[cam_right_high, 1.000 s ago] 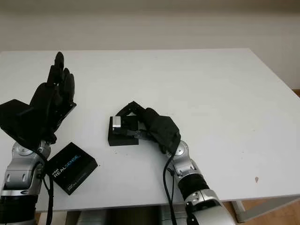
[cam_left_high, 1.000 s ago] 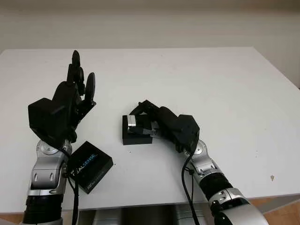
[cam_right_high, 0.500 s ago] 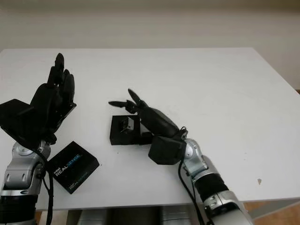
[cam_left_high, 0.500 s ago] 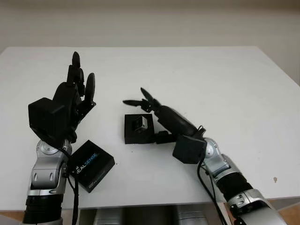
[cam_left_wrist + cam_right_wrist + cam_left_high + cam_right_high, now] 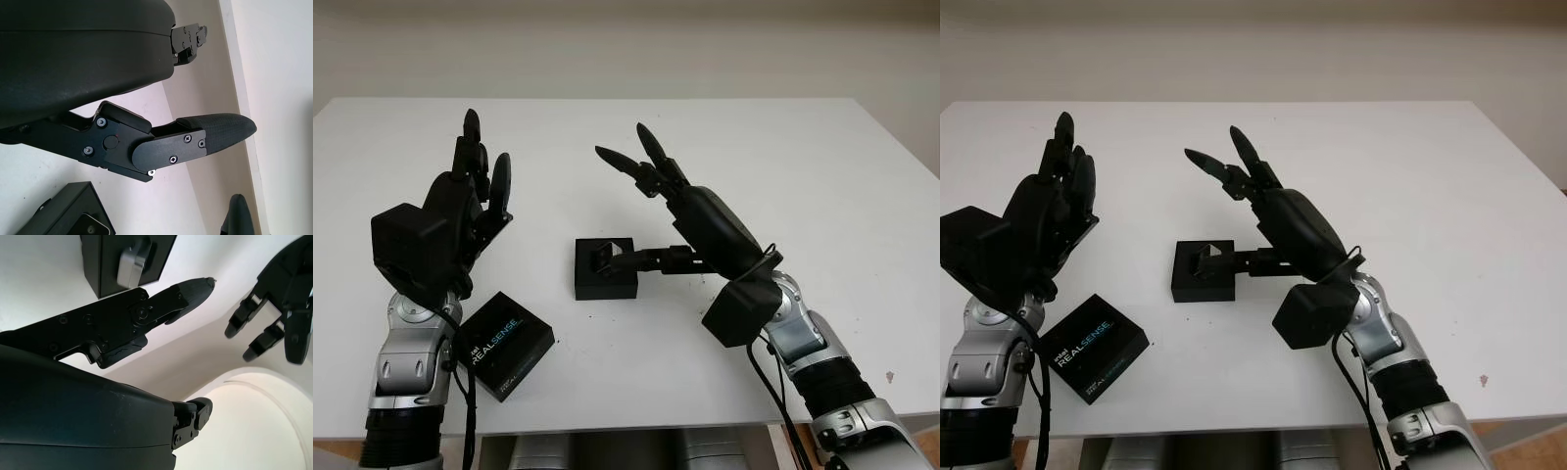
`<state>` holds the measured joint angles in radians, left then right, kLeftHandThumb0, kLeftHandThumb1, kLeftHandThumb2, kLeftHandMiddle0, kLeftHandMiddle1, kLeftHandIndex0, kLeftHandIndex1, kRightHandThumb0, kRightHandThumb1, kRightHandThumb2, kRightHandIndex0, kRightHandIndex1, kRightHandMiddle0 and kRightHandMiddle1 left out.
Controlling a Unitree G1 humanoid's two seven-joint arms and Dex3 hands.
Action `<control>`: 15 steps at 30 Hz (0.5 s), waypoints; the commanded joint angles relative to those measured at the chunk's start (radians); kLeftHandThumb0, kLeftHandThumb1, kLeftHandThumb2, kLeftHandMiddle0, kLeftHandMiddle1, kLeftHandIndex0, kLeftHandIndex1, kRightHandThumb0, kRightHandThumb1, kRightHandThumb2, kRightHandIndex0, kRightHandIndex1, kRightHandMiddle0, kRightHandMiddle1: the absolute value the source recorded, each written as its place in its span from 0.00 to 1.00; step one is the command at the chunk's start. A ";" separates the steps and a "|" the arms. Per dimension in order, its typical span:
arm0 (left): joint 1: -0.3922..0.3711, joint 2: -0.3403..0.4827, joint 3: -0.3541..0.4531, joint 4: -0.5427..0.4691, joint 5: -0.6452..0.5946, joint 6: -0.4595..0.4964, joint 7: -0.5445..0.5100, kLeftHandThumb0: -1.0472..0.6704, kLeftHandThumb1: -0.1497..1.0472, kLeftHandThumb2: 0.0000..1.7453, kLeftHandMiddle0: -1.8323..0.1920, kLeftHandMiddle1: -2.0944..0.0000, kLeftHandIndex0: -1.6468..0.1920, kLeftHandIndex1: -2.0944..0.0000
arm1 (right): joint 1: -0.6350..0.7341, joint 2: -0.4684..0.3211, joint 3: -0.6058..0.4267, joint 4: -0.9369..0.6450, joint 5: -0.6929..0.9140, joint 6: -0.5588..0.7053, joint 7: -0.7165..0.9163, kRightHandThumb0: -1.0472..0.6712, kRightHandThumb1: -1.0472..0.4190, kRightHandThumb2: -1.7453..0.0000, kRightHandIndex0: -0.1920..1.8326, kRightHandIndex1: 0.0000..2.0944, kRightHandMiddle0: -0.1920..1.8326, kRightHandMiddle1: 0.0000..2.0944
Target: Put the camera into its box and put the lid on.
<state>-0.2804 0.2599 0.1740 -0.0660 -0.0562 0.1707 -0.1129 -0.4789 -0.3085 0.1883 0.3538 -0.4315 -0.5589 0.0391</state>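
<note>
Camera (image 5: 1206,258) sits tilted in its box (image 5: 1203,271) — right hand (image 5: 1278,211) open above, holding nothing.

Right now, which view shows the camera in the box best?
The right wrist view: the silver camera sits tilted in the open black box, close up. Both eye views show it small; the left wrist view catches only a corner.
</note>
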 commanded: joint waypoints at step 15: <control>-0.011 -0.011 -0.010 -0.006 -0.003 -0.030 0.002 0.15 1.00 0.39 1.00 1.00 1.00 1.00 | -0.106 -0.130 0.105 -0.368 -0.310 0.312 0.289 0.10 0.09 0.97 0.22 0.08 0.26 0.20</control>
<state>-0.2807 0.2526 0.1695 -0.0666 -0.0590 0.1522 -0.1132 -0.5617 -0.4224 0.2846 0.0150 -0.7304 -0.2582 0.3146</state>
